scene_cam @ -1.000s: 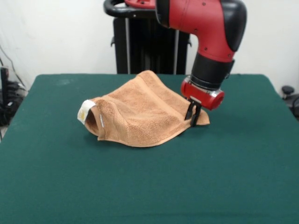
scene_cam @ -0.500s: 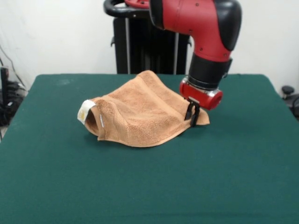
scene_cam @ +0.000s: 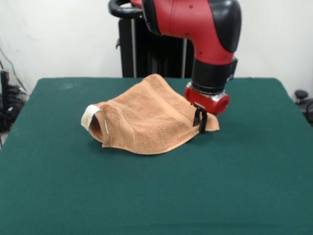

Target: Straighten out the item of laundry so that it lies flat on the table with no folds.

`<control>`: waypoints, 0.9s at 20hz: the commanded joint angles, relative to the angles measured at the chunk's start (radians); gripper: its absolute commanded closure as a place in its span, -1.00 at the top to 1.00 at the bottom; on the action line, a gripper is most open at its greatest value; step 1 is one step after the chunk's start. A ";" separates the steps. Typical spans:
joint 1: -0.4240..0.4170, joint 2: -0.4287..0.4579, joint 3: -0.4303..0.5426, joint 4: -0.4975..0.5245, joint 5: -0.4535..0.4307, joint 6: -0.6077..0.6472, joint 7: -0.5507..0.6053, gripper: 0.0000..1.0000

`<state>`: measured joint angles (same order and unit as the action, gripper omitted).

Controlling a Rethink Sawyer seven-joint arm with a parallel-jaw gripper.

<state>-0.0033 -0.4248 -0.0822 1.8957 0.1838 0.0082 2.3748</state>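
Observation:
The item of laundry, a light-brown terry towel [scene_cam: 146, 120], lies humped and folded on the dark green table [scene_cam: 156, 196], left of centre. Its white label [scene_cam: 89, 116] sticks up at the left end, where the edge curls into a fold. The red and black arm comes down from above. My gripper [scene_cam: 199, 123] is down on the towel's right corner, and its black fingers [scene_cam: 202, 122] stand close together, pinching the cloth just above the table. The towel's right tip [scene_cam: 214, 128] pokes out past them.
The black pedestal [scene_cam: 151, 46] stands behind the table's far edge. Cables and gear show past the left edge [scene_cam: 7, 100], and a dark object lies past the right edge [scene_cam: 304, 98]. Bare green cloth runs in front of and to the right of the towel.
The arm has shifted a little to the left over the towel's right corner, and the fingers have drawn closer together. The towel has kept its shape and place.

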 commanded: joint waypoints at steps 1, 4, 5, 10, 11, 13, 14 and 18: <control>0.002 0.261 0.349 -0.079 0.033 -0.073 0.162 -1.00; 0.001 0.260 0.360 -0.075 0.039 -0.079 0.171 -1.00; 0.001 0.258 0.363 -0.072 0.041 -0.079 0.174 -1.00; 0.006 0.242 0.375 -0.054 0.053 -0.077 0.190 -1.00; 0.005 0.240 0.381 -0.050 0.055 -0.080 0.195 -1.00; -0.005 0.243 0.395 -0.047 0.052 -0.085 0.197 -1.00; -0.008 0.243 0.402 -0.044 0.054 -0.086 0.200 -1.00; -0.017 0.230 0.432 -0.025 0.065 -0.081 0.216 -1.00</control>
<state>-0.0568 -0.4351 -0.0368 1.9148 0.1842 0.0073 2.3748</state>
